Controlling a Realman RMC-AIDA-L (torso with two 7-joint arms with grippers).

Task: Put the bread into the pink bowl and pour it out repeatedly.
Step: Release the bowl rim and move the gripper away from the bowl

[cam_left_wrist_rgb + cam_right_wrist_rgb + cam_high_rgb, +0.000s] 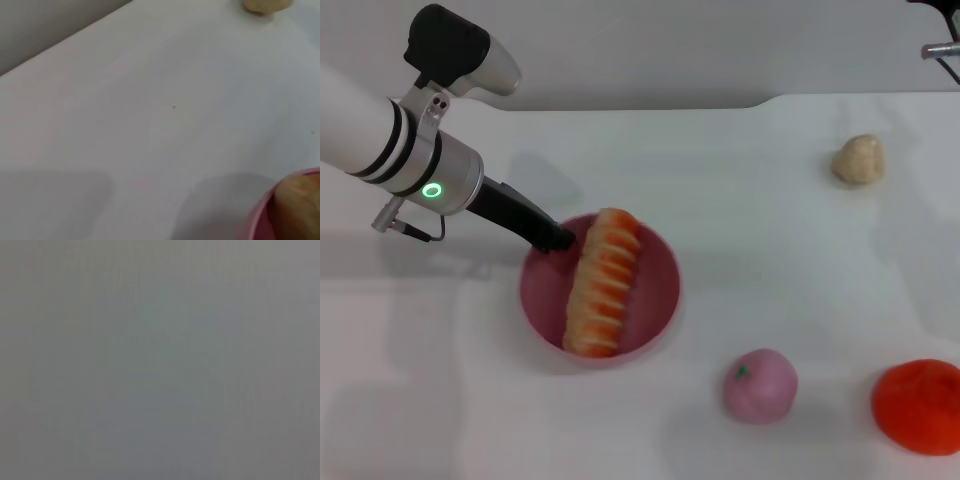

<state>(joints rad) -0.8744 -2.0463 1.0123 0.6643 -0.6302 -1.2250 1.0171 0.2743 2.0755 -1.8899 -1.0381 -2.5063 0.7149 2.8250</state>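
The pink bowl (655, 300) sits on the white table, left of centre in the head view. The bread (603, 282), an orange-and-cream striped loaf, lies inside it, reaching from the far rim to the near rim. My left gripper (558, 240) reaches down from the left to the bowl's far-left rim and looks shut on that rim. In the left wrist view only a corner of the pink bowl (257, 220) shows, with one end of the bread (297, 210). Just a bit of the right arm (940, 45) shows, parked at the top right corner.
A small beige lump (859, 159) lies at the back right; the lump (262, 5) also shows in the left wrist view. A pink peach-like ball (760, 385) and an orange fruit (920, 405) sit at the front right. The right wrist view is plain grey.
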